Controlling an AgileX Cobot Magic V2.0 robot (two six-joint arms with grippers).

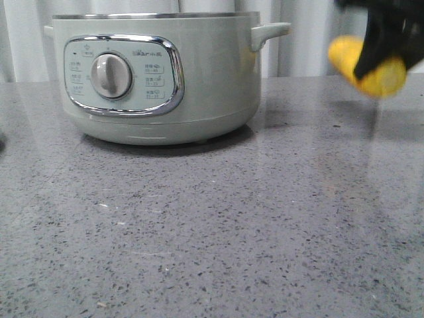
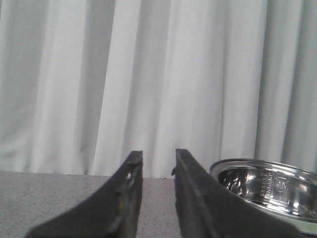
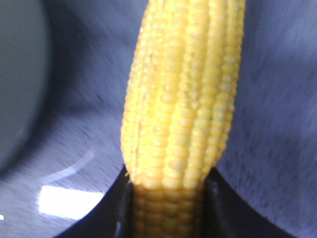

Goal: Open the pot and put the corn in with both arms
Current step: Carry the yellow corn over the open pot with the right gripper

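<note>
The pot (image 1: 156,76) at upper left of the front view shows no lid. My right claw (image 1: 381,56) pinches the corn (image 1: 368,66) at upper right, off the bench (image 1: 232,232); dropping it in remains. My left claw (image 2: 157,163) is slightly spread, empty.

A grey speckled desk (image 1: 218,238) fills the foreground, glossy enough to carry pale reflections. Behind the desk, along its far edge, hangs a white curtain (image 1: 311,40) in soft vertical folds, spanning the whole background.
</note>
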